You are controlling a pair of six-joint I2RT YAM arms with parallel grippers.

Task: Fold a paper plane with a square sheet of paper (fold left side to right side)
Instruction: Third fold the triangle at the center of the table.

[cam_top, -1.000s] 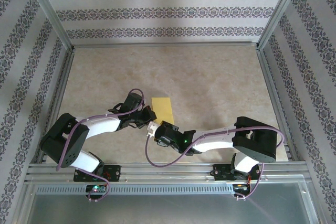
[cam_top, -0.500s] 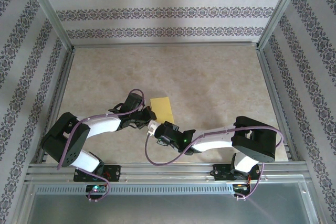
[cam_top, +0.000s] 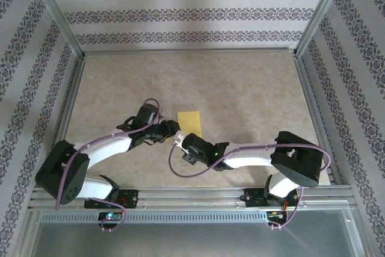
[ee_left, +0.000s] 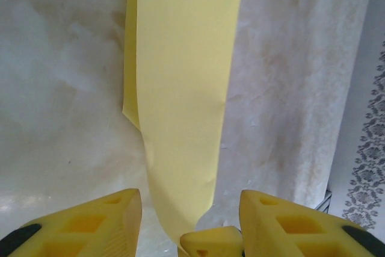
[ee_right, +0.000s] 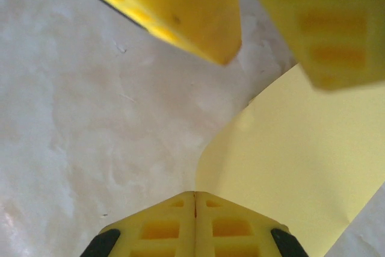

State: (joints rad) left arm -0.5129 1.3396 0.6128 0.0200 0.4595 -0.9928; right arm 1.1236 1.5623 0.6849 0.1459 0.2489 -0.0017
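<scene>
Paper sheet (cam_top: 190, 122) sits mid-field on the tan table (cam_top: 258, 88), just ahead of both grippers, and it looks already doubled into a narrow strip. Its long axis runs away from the arm bases toward the back wall, with the near end lifted and curling and the far end lying flat. This is thin, light, limp stock. Judge that it will bow under its own weight, slide on the smooth surface and crease wherever you pinch, so take it at an edge or corner, never mid-panel. Right gripper (ee_right: 194, 212) has its fingers pressed together, apparently on the near corner. Left gripper (ee_left: 189, 209) is spread wide, straddling the raised near end without touching it. Expect the strip to skate if you push rather than lift.
</scene>
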